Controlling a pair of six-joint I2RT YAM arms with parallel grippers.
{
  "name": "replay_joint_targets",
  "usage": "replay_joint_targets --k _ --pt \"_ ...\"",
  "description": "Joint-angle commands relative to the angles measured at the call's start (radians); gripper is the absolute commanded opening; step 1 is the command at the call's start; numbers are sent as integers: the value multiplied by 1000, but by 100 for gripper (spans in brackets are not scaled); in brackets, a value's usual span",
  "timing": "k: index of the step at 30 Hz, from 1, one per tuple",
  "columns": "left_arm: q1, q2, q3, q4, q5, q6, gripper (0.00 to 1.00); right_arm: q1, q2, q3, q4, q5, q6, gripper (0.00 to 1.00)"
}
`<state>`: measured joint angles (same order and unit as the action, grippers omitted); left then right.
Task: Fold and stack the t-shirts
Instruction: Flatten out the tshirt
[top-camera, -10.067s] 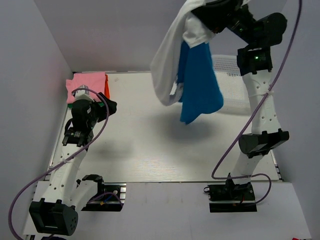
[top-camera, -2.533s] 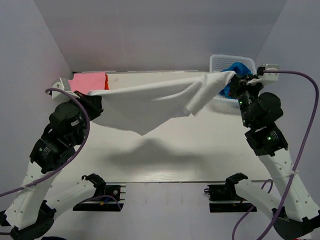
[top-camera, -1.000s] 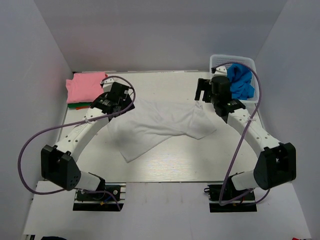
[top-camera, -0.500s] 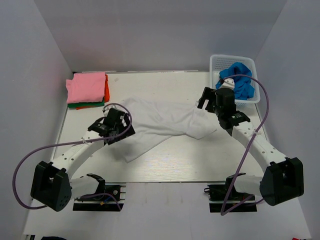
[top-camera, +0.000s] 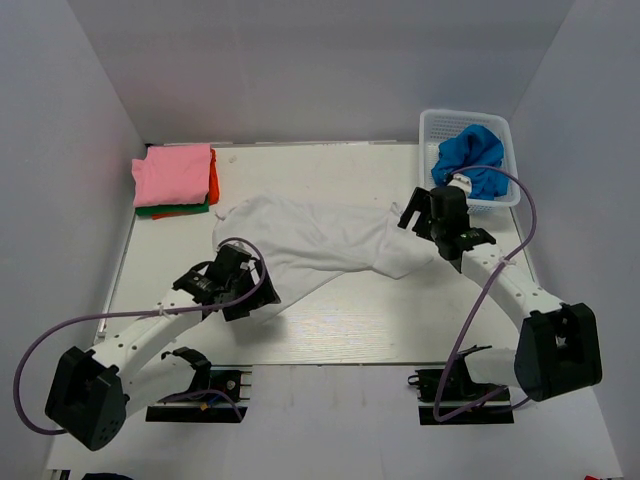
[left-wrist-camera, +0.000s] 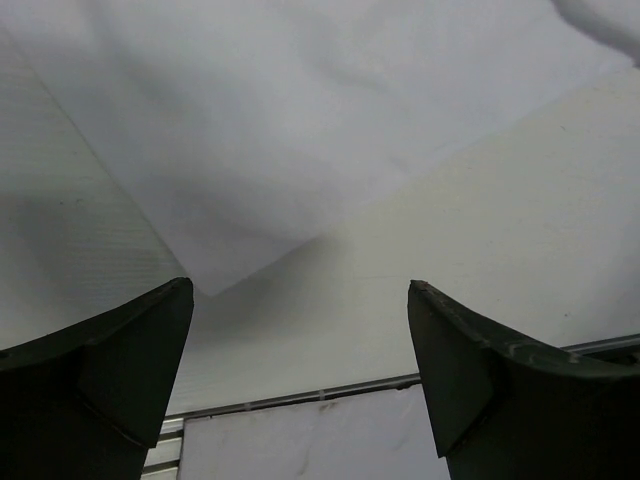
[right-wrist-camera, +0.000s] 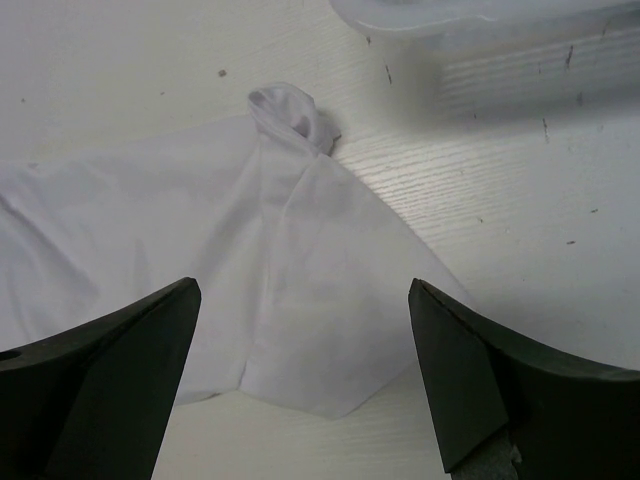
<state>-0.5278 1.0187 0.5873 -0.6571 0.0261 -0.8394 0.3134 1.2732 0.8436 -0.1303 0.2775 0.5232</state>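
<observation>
My left claw has bare worktop ahead-right, white shirt spread ahead; the basket blocks beyond my right claw.

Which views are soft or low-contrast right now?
Left wrist: left fingers dark and blurred, white shirt looks grey, shadow at its corner. Right wrist: right fingers soft, table grain sharp, basket blurred along the top edge. Top external: even light, white shirt barely stands out from the pale table.
</observation>
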Motion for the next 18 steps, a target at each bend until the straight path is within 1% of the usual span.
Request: replay_joint_targets --k 1,3,5,8,12,13,15,18 --pt "-8 6 -40 -9 11 -47 95 -14 20 -14 -17 -26 31 90" --pt "-18 24 -40 -38 -12 -59 94 -19 25 -15 -31 -24 32 90" --pt "-18 33 -40 -58 -55 -78 90 -25 20 -29 -34 -29 32 90" --pt "-18 34 -30 -67 -86 -89 82 -31 12 -44 -34 -27 38 90" --pt "-18 73 -50 -10 -75 -89 70 -39 17 -66 -43 -31 37 90" --pt "-18 86 -59 5 -75 -89 62 -42 20 -77 -46 -29 38 90" --pt "-28 124 -60 33 -63 -89 55 -45 18 -84 -55 -40 38 90" --pt "-28 161 -69 42 -63 -79 27 -56 18 -100 -74 -43 32 90"
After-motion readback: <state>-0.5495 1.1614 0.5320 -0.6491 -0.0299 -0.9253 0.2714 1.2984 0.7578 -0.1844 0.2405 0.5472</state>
